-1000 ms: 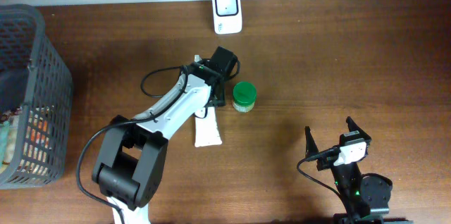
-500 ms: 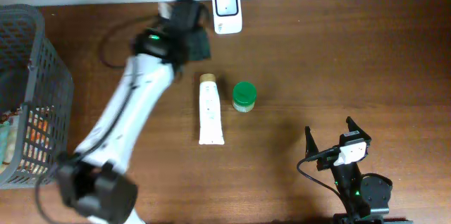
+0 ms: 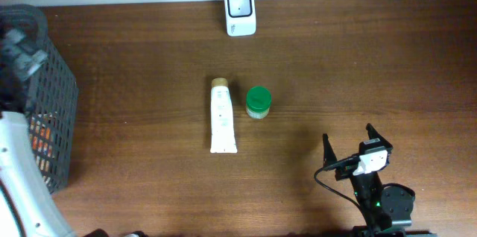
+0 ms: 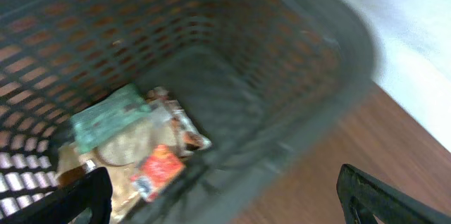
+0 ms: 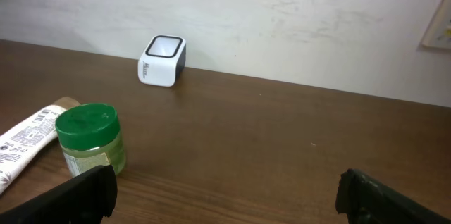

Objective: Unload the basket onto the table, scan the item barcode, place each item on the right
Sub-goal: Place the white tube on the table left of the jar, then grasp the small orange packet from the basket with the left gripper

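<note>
The left gripper [image 4: 222,182] has its two dark fingers spread wide with nothing between them. It hangs over the grey mesh basket [image 4: 310,55], which stands far to the left of the white barcode scanner [image 3: 240,1], at the table's edge. Inside the basket lie a green packet [image 4: 106,115] and a red-orange packet [image 4: 158,171] among other wrappers. Their print is too blurred to read.

The right gripper [image 5: 225,192] also has its fingers fully apart and holds nothing. It sits low over the brown wooden table [image 3: 373,58], well in front of the scanner and off to its right.

The white tube [image 3: 222,118] lies flat on the table in front of the scanner, slightly to its left, untouched by either arm. Its tan cap end points toward the scanner. Dark lettering and a block of small print run along the tube, but no word or barcode can be made out. A jar with a green lid [image 3: 258,101] stands upright just beside the tube, straight in front of the scanner. It has a pale label whose text is unreadable. The scanner's front carries a small dark mark, also illegible.
</note>
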